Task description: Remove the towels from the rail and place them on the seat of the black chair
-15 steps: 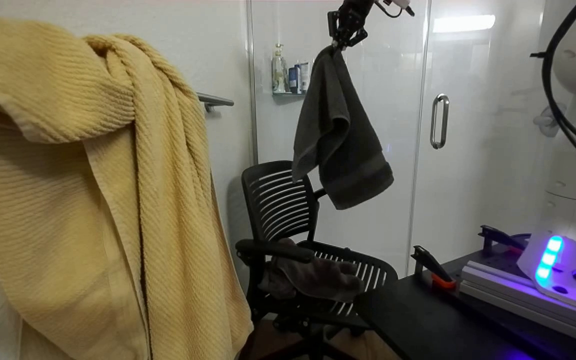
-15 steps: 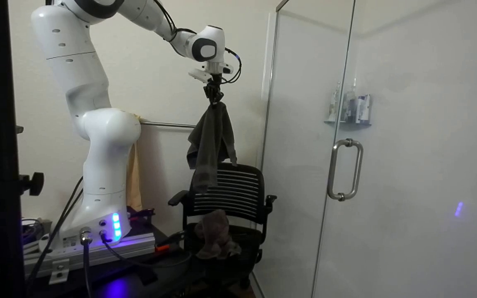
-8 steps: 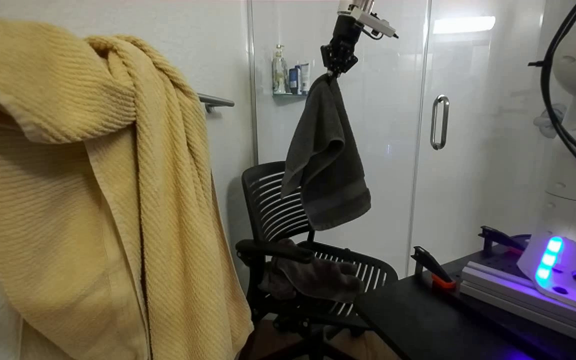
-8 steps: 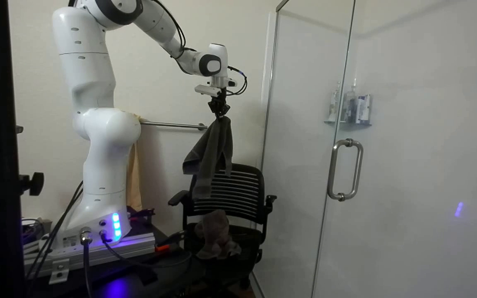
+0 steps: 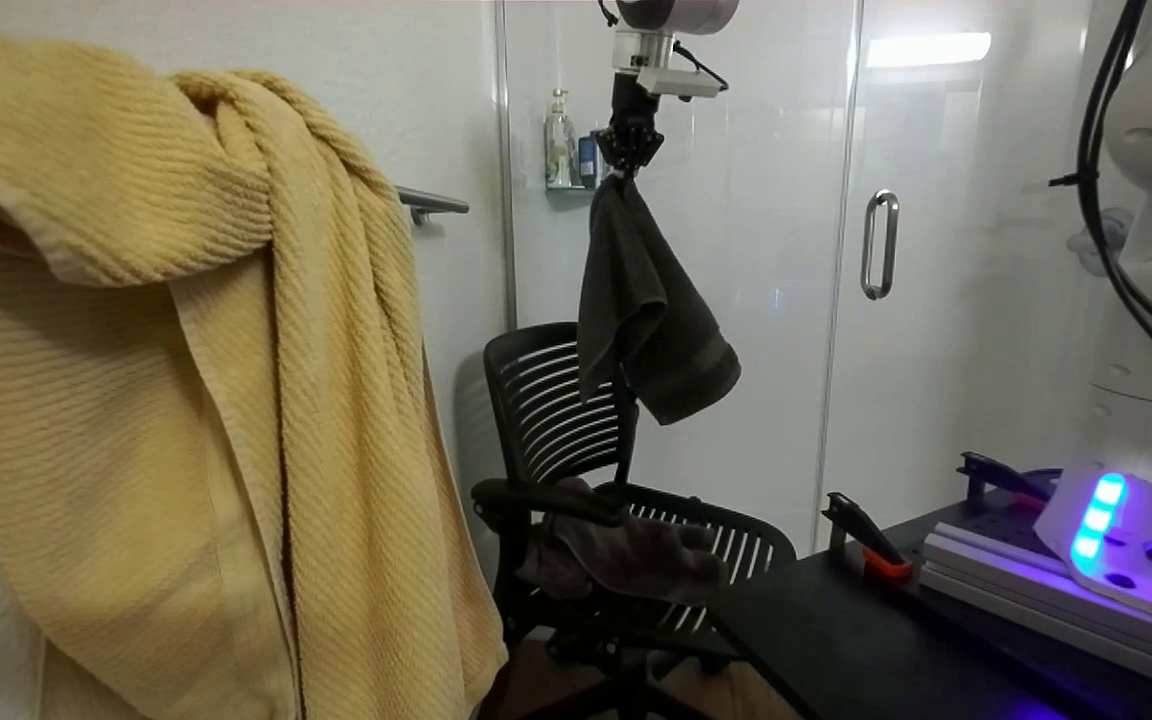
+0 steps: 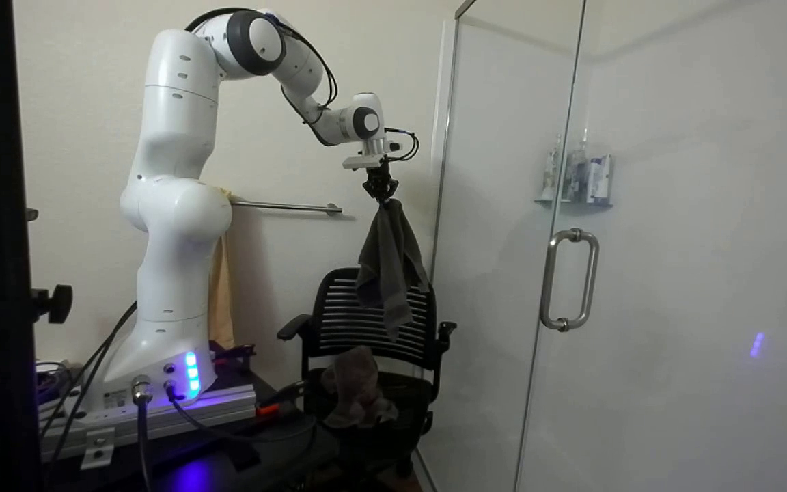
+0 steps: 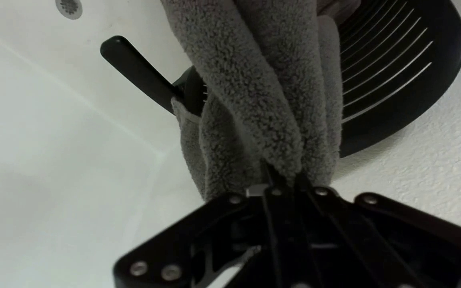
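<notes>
Holds the gray towel [image 6: 390, 266] in the gripper [image 5: 623, 172], clamped on the bunched top, with the remaining folds hanging below. Stands lower than a moment earlier in both exterior views, and farther across, above the back of the black chair [image 5: 561, 420]. Tips the hem [image 5: 696, 390] to a steeper slant in an exterior view, higher than before and out to one side beneath the gripper. Leaves a strip of wall between the gray towel and the end of the rail [image 6: 287, 206], off to the side of the gripper and previously meeting the fabric's outline. Keeps unchanged, well below the gripper, the crumpled brownish cloth [image 5: 636, 555] on the seat [image 5: 756, 540].

Spreads the yellow towel [image 5: 206, 400] broad in an exterior view, draped over the rail, unmoved and well to the side of the gripper. Narrows the same towel, in an exterior view with the robot arm [image 6: 175, 219] traceable from base to gripper, to a strip behind that arm. Puts the bottles [image 5: 558, 150] just beside the gripper in outline, farther back.

From the wrist view alone, exposes the jaws at close range, together on the gray towel, plus a round perforated disc [image 7: 69, 8] far beyond the gripper. Sets the slotted chair back [image 7: 398, 80] past the towel on one side of the gripper and an armrest [image 7: 138, 70] on the opposite side. Impossible to tell whether touching the chair back with the gray towel.
</notes>
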{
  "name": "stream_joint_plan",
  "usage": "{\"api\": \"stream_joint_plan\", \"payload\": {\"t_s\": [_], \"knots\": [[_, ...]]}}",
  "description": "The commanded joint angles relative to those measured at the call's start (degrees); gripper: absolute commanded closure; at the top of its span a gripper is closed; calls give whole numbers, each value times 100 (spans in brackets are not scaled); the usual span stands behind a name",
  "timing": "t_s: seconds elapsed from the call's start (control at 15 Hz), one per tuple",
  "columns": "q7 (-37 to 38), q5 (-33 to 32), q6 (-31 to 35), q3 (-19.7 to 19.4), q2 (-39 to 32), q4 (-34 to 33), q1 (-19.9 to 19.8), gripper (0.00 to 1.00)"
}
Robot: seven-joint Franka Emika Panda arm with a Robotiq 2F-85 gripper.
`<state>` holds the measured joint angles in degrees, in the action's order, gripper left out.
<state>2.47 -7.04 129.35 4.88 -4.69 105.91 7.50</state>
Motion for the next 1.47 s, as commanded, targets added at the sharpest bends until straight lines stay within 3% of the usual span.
{"api": "stream_joint_plan", "payload": {"t_s": [0.0,0.47,0.53,0.6,0.67,0.93,1.4], "knots": [[-76,410,-677,172,-318,-631,55,61],[767,262,-1796,235,290,-846,193,13],[630,330,-1571,252,44,-864,184,30],[680,324,-1635,258,154,-875,181,24],[361,662,-1751,295,321,-726,184,0],[-534,1709,-1517,619,447,-198,437,0],[-1662,2808,-2054,1262,380,125,1006,0]]}}
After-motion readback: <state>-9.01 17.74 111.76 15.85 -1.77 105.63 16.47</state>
